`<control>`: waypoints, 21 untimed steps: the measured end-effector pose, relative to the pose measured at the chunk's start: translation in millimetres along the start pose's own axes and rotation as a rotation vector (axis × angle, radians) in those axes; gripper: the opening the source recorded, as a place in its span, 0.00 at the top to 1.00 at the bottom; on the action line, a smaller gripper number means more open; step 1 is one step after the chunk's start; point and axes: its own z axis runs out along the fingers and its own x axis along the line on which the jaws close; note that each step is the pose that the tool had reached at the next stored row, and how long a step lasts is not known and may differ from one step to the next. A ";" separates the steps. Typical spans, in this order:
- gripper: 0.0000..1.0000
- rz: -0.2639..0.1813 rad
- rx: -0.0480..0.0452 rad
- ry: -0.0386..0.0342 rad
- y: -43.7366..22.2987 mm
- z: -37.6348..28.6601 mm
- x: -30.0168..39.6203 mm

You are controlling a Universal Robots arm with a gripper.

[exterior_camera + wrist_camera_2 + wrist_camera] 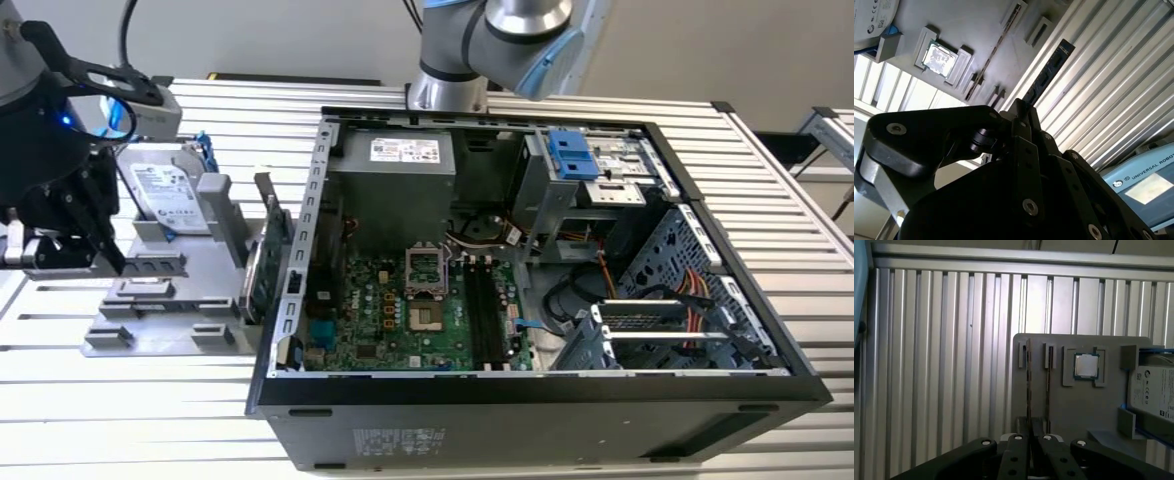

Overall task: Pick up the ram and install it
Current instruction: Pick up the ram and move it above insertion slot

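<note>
- The exterior view looks down at a slant from high up on the slatted desk point(787, 170). The open computer case point(534, 420) is near and central, with the grey holder point(160, 300) and the end effector point(74, 250) at the exterior view's left edge.
- The first wrist view sits close behind the end effector and faces along its fingers onto the holder and the desk slats.
- The second wrist view is closer still, tilted, and looks past the fingers from one side.
- Both wrist views share the ram point(1046, 72), the holder and its processor point(1086, 365).

Silver arm point(514, 25) with pale-blue joint cap point(558, 55) — black gripper point(1030, 429), links studded with bright screws point(986, 442).
</note>
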 end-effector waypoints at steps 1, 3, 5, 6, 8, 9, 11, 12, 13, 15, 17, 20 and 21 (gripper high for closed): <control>1.00 0.000 0.0000 0.0000 0.0 -0.7 0.0; 1.00 0.000 0.0000 0.0000 0.1 -2.2 0.0; 1.00 0.000 0.0001 -0.0001 0.1 -3.8 0.0; 1.00 0.000 0.0000 0.0000 0.2 -4.7 0.0; 1.00 0.000 0.0000 0.0000 0.2 -6.1 0.0; 1.00 0.000 0.0001 0.0000 0.2 -6.8 0.0; 1.00 0.000 0.0000 0.0000 0.3 -8.3 0.0; 1.00 0.000 0.0000 0.0000 0.3 -9.1 0.0; 1.00 0.000 0.0000 -0.0001 0.3 -9.9 0.0; 1.00 0.000 0.0000 0.0000 0.4 -11.7 0.0; 1.00 0.000 0.0000 -0.0001 0.4 -13.5 0.0; 1.00 0.000 0.0000 0.0000 0.5 -16.3 -0.1; 1.00 0.000 0.0000 0.0000 0.6 -17.2 -0.1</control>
